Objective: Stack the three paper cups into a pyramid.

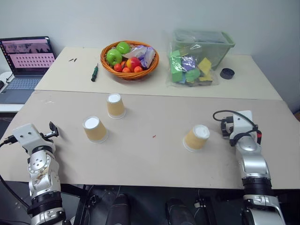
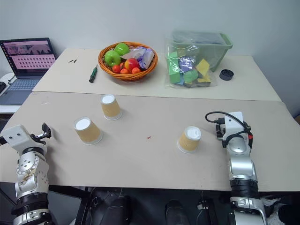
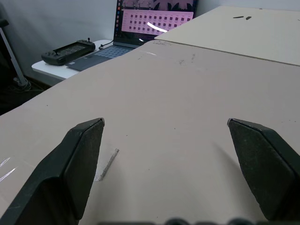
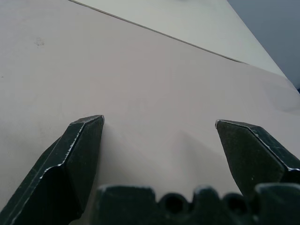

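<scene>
The three paper cups stand upside down, white bases up, on the near beige table (image 1: 154, 159), each well apart from the others: one cup (image 1: 116, 106) at about 11 o'clock from the table's middle, a second cup (image 1: 95, 129) toward 9 o'clock, near the first, and a third cup (image 1: 196, 137) at about 3 o'clock, standing flat on its rim. No pyramid is begun yet; none of the cups touches another. Thin kraft paper like this is likely very light and easily crushed, so a firm squeeze would dent the wall, and a nudge would slide or tip a cup. The tapered side is fairly grippy, and the best hold is probably across the wall near the stiff white base, where the rolled bottom resists the pinch, with light pressure. The left gripper (image 3: 164, 136) hovers low over bare table at roughly 8 o'clock, its two black fingers spread wide with nothing between them. The right gripper (image 4: 159, 126) sits at about 3 o'clock, just beyond the third cup, likewise fully spread and empty. Farther back, on the second table, lie a basket of fruit (image 1: 130, 58), a green bin (image 1: 204, 43) with a bag of coloured blocks (image 1: 190, 69), a screwdriver (image 1: 94, 72), and a laptop (image 1: 26, 63) at 10 o'clock.
</scene>
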You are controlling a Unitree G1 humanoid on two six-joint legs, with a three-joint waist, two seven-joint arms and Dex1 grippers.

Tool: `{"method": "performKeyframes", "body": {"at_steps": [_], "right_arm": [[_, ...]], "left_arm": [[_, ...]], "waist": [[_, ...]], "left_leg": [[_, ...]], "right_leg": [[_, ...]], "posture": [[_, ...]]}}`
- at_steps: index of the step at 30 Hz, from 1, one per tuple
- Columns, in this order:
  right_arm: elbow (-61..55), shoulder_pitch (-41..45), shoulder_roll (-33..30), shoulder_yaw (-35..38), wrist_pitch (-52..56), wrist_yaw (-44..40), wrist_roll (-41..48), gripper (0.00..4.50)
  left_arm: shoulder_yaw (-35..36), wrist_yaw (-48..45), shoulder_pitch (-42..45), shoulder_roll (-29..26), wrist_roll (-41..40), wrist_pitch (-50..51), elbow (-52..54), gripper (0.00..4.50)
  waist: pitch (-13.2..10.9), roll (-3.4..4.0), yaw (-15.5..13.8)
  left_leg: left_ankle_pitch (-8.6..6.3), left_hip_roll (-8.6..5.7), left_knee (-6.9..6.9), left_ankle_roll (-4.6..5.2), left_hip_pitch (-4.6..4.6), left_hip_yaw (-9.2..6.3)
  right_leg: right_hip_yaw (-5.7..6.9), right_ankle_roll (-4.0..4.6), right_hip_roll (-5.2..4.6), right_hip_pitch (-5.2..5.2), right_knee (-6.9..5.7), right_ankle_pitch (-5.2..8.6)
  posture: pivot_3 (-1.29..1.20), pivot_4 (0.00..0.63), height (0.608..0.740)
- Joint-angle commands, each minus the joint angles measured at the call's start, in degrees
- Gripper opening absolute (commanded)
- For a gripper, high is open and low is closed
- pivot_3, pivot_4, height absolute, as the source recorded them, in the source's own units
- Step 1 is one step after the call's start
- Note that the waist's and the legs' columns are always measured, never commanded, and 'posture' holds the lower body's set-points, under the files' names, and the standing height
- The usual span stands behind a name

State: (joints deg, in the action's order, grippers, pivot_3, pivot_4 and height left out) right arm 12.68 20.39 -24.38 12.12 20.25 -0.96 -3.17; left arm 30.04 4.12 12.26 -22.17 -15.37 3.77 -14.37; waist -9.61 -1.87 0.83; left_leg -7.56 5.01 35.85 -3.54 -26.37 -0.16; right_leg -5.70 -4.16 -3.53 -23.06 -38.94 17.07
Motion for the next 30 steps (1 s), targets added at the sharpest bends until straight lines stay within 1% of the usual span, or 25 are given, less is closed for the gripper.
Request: {"method": "performKeyframes", "body": {"at_steps": [1,2,3,4,8,9,10,11,14,15,16,17,18,19,20,22,23,24,26,28,30], "right_arm": [[-0.41,2.62,-1.6,7.04,1.63,3.95,2.51,4.46],[0.35,5.43,-1.14,12.74,3.82,6.09,6.93,4.46],[0.29,7.67,-0.69,16.44,5.19,6.38,10.99,4.46],[-1.61,9.42,-0.21,17.67,5.91,3.77,15.05,4.46],[-10.44,12.23,1.46,17.63,9.47,-6.38,26.87,4.46],[-14.04,13.08,1.39,17.55,11.54,-8.97,31.16,4.46],[-19.07,14.66,1.08,17.35,15.0,-12.41,38.24,4.46],[-22.41,15.7,0.77,17.31,17.51,-14.51,43.11,4.46],[-35.23,15.84,-3.42,15.38,26.05,-27.11,64.27,4.46],[-39.72,13.92,-6.16,14.71,28.54,-33.97,71.49,4.46],[-42.23,12.5,-8.18,14.39,29.98,-38.23,75.96,4.46],[-44.15,10.74,-11.34,12.77,31.54,-42.94,77.48,4.46],[-45.38,9.26,-14.49,10.4,32.46,-46.32,76.47,4.46],[-46.93,7.68,-18.57,6.17,32.38,-49.58,72.09,4.46],[-48.56,6.26,-22.48,1.85,31.71,-52.52,67.38,4.46],[-51.78,3.61,-30.79,-8.48,26.87,-57.79,54.87,4.46],[-52.43,2.96,-33.38,-12.22,24.18,-59.32,49.94,4.46],[-52.3,2.83,-34.74,-15.67,21.73,-59.96,45.46,4.46],[-50.94,2.98,-34.56,-19.78,18.03,-60.21,39.89,4.46],[-49.29,3.2,-32.84,-21.66,16.12,-60.19,37.56,4.46],[-47.99,3.14,-31.6,-22.51,14.83,-60.37,35.79,4.46]], "left_arm": [[-0.61,-0.49,0.7,0.19,0.38,-1.51,1.64,4.5],[-1.01,-0.82,0.77,0.6,0.23,-1.29,1.61,4.5],[-1.31,-1.06,0.79,0.86,0.22,-1.1,1.54,4.5],[-1.42,-1.16,0.78,1.08,0.16,-1.06,1.45,4.5],[-1.45,-1.43,0.84,1.23,0.26,-1.21,1.06,4.5],[-1.5,-1.55,0.81,1.26,0.2,-1.23,1.06,4.5],[-1.63,-1.75,0.8,1.26,0.15,-1.21,0.93,4.5],[-1.72,-1.89,0.77,1.27,0.12,-1.2,0.88,4.5],[-2.05,-2.4,0.7,1.39,0.11,-1.17,0.56,4.5],[-2.17,-2.76,0.78,1.33,0.04,-1.12,0.44,4.5],[-2.25,-2.99,0.91,1.29,0.02,-1.08,0.33,4.5],[-2.32,-3.22,1.01,1.17,0.04,-1.04,0.19,4.5],[-2.4,-3.48,1.12,0.99,0.1,-1.0,0.02,4.5],[-2.43,-3.89,1.22,0.67,0.11,-0.98,-0.22,4.5],[-2.42,-4.43,1.24,0.26,0.09,-0.91,-0.41,4.5],[-2.27,-6.55,0.32,-1.1,-0.19,-0.66,-0.18,4.5],[-2.1,-7.71,-0.5,-1.78,-0.41,-0.56,0.21,4.5],[-1.91,-9.7,-2.06,-2.83,-0.83,-0.3,1.0,4.5],[-2.17,-15.18,-6.62,-5.49,-1.48,0.18,3.21,4.5],[-2.39,-21.61,-13.08,-8.56,-1.71,0.14,6.26,4.5],[-1.05,-26.72,-19.97,-11.03,-2.66,0.46,9.45,4.5]], "waist": [[0.0,0.0,-0.01],[-0.01,0.01,-0.02],[-0.03,0.05,-0.18],[-0.05,0.08,-0.28],[-0.03,0.07,0.42],[-0.03,0.07,0.64],[-0.03,0.08,0.8],[-0.04,0.09,0.94],[-0.11,0.19,1.02],[-0.11,0.19,0.89],[-0.11,0.17,0.47],[-0.05,0.02,0.05],[0.01,-0.1,-0.23],[0.03,-0.13,-0.27],[0.04,-0.14,-0.26],[0.04,-0.15,-0.12],[0.04,-0.15,-0.08],[0.04,-0.15,0.09],[0.05,-0.16,0.77],[0.06,-0.17,1.47],[0.06,-0.16,1.76]], "left_leg": [[0.0,0.0,0.0,0.0,0.0,0.0],[0.0,0.0,0.0,0.0,0.0,0.0],[0.0,-0.01,0.02,0.0,-0.01,0.01],[0.0,-0.04,0.05,0.0,-0.03,0.01],[0.0,-0.01,-0.01,0.01,-0.01,-0.01],[0.0,0.0,-0.04,0.01,0.01,-0.01],[0.0,0.01,-0.06,0.01,0.01,-0.01],[0.0,0.01,-0.06,0.01,-0.01,-0.01],[0.0,0.0,-0.07,0.02,-0.07,-0.02],[0.0,0.0,-0.08,0.02,-0.08,-0.02],[-0.01,0.01,-0.08,0.03,-0.08,-0.05],[-0.02,0.01,-0.09,0.04,-0.08,-0.1],[-0.05,0.02,-0.09,0.08,-0.07,-0.13],[-0.05,0.02,-0.06,0.07,-0.05,-0.17],[-0.05,0.01,-0.02,0.07,0.0,-0.18],[-0.05,-0.01,0.05,0.05,0.1,-0.15],[-0.04,0.0,0.05,0.03,0.1,-0.15],[-0.14,0.01,0.03,-0.16,0.1,-0.14],[-0.26,0.04,0.0,-0.37,0.1,-0.07],[-0.2,0.04,-0.09,-0.3,0.07,-0.04],[-0.04,0.07,-0.19,-0.03,0.05,-0.03]], "right_leg": [[0.0,0.0,0.0,0.0,0.0,0.0],[0.0,0.0,0.0,0.0,0.0,0.0],[0.0,0.0,-0.01,0.0,0.0,0.0],[-0.01,-0.02,-0.03,0.02,0.0,-0.02],[-0.01,-0.03,0.02,0.0,0.0,-0.02],[-0.01,-0.02,0.03,0.01,-0.01,-0.01],[-0.01,-0.02,0.03,0.01,0.0,-0.01],[-0.01,-0.02,0.02,-0.01,0.0,-0.01],[-0.02,-0.02,0.01,-0.06,-0.02,-0.01],[-0.02,-0.02,0.01,-0.06,-0.03,-0.01],[0.02,-0.01,0.01,-0.02,-0.01,0.0],[0.11,0.01,0.01,0.03,0.04,0.03],[0.17,0.02,0.01,0.09,0.12,0.03],[0.23,0.03,0.0,0.2,0.2,0.03],[0.22,0.03,0.0,0.3,0.22,0.03],[0.18,0.08,-0.04,0.44,0.47,0.02],[0.17,0.41,-0.04,0.43,0.57,0.1],[0.18,0.39,-0.06,0.32,0.65,0.09],[0.12,0.4,-0.06,0.06,0.72,0.0],[0.09,0.51,-0.05,0.08,0.72,-0.09],[0.06,0.16,-0.04,0.08,0.73,-0.23]], "posture": [[0.0,0.15,0.692],[0.0,0.15,0.692],[0.0,0.15,0.692],[0.0,0.15,0.692],[0.0,0.15,0.692],[0.0,0.15,0.692],[0.0,0.15,0.692],[0.0,0.15,0.692],[0.0,0.15,0.692],[0.0,0.15,0.692],[0.0,0.15,0.692],[0.0,0.15,0.692],[0.0,0.15,0.692],[0.0,0.15,0.692],[0.0,0.15,0.692],[0.0,0.15,0.692],[0.0,0.15,0.692],[0.0,0.15,0.692],[0.0,0.15,0.692],[0.0,0.15,0.692],[0.0,0.15,0.692]]}}
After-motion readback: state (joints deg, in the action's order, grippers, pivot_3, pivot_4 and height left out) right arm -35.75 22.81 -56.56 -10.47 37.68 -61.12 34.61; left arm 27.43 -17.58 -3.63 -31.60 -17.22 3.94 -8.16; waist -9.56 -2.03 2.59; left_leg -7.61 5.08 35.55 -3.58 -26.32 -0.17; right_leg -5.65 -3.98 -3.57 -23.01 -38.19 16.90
